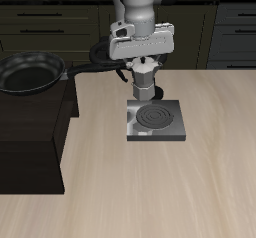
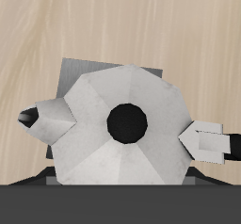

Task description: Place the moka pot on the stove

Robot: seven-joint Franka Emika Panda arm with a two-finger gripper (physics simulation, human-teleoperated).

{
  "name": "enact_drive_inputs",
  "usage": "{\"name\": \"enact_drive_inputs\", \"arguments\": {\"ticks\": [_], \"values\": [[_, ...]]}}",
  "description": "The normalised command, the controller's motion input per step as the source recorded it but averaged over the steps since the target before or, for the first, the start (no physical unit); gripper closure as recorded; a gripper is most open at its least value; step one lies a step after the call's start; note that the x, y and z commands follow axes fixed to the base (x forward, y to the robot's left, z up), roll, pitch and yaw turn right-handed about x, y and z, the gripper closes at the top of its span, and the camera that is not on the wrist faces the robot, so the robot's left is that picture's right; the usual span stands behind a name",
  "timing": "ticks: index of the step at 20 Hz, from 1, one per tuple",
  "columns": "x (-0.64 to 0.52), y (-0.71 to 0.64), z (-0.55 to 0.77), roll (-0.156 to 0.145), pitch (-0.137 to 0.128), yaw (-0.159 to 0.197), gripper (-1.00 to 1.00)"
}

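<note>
The silver faceted moka pot hangs upright in my gripper, which is shut on its upper body. It is held just above the back edge of the stove, a flat grey plate with a dark spiral coil. I cannot tell whether the pot's base touches the plate. From the wrist view I look straight down on the moka pot and its black lid knob. My gripper spans the pot, with the pot's handle out to one side. A strip of the stove shows past the pot.
A black frying pan rests on a dark low cabinet beside the stove, its handle pointing toward my arm. Dark drawers line the back. Bare wooden table extends from the stove to the front edge.
</note>
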Motion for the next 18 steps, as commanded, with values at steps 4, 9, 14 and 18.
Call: {"name": "enact_drive_inputs", "arguments": {"ticks": [4,9,14,18], "values": [[-0.04,-0.04,-0.10,-0.001,0.011,0.011,1.00],[-0.06,-0.03,-0.09,-0.007,0.011,-0.003,1.00],[-0.02,-0.01,-0.03,0.000,-0.012,0.021,1.00],[0.06,0.02,-0.05,0.007,-0.008,0.008,1.00]]}}
